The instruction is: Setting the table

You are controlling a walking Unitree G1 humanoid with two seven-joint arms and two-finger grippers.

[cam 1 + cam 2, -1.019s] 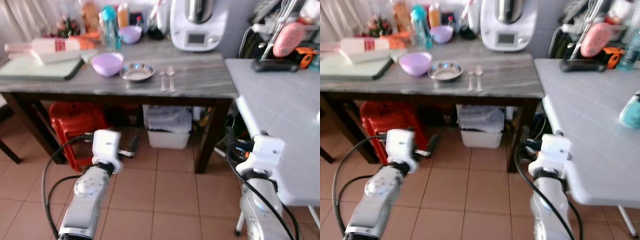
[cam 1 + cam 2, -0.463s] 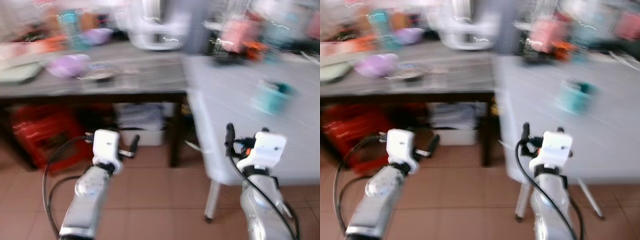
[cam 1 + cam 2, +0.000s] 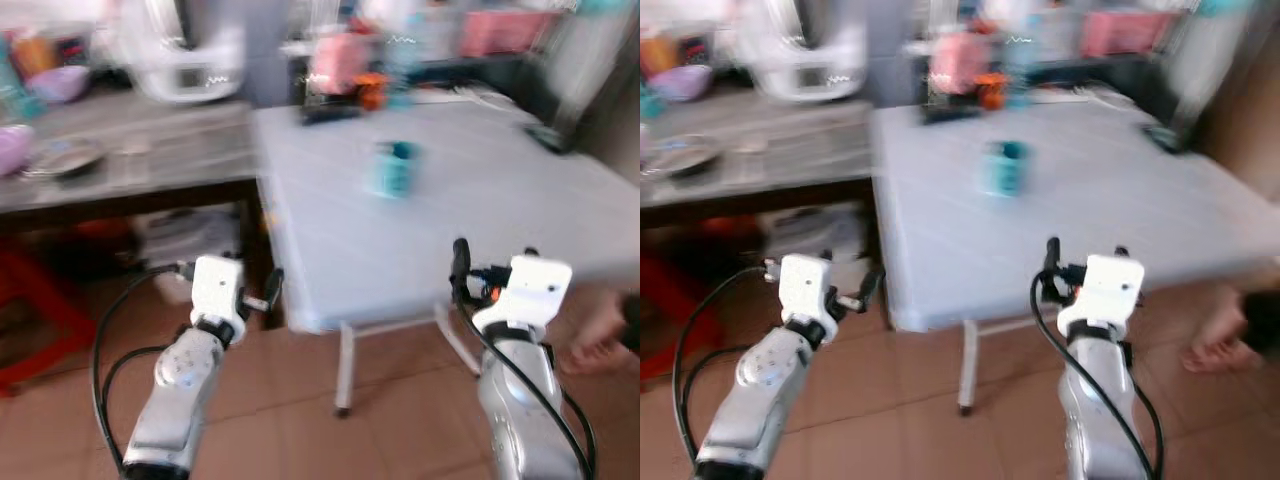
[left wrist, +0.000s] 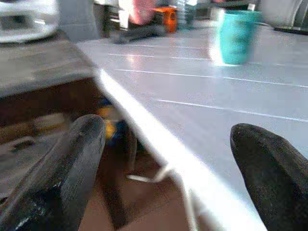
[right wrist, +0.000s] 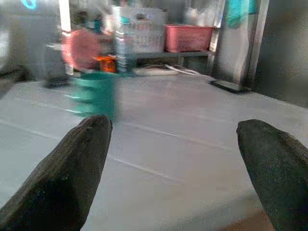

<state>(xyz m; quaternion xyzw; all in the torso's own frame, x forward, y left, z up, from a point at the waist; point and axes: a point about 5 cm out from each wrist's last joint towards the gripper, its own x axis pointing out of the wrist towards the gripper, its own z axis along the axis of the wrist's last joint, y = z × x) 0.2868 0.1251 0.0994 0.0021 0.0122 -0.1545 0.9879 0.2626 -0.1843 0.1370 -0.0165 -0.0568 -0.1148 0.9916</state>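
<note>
Both tools, left (image 4: 163,168) and right (image 5: 173,168), are hanging wide open and empty at the white worktop's (image 3: 330,250) near edge, a cup (image 3: 392,168) standing well beyond.

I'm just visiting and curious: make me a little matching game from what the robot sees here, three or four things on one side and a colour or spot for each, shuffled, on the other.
Things:
1. cup
2. metal dish
3. kitchen machine
4. person's foot

Places or colours:
A. white, at the back of the grey stone table
B. teal, standing on the pale folding table
C. low on the robot's right, near the floor
D. silvery, on the grey stone table near its front edge

Pairs: 1-B, 2-D, 3-A, 4-C
</note>
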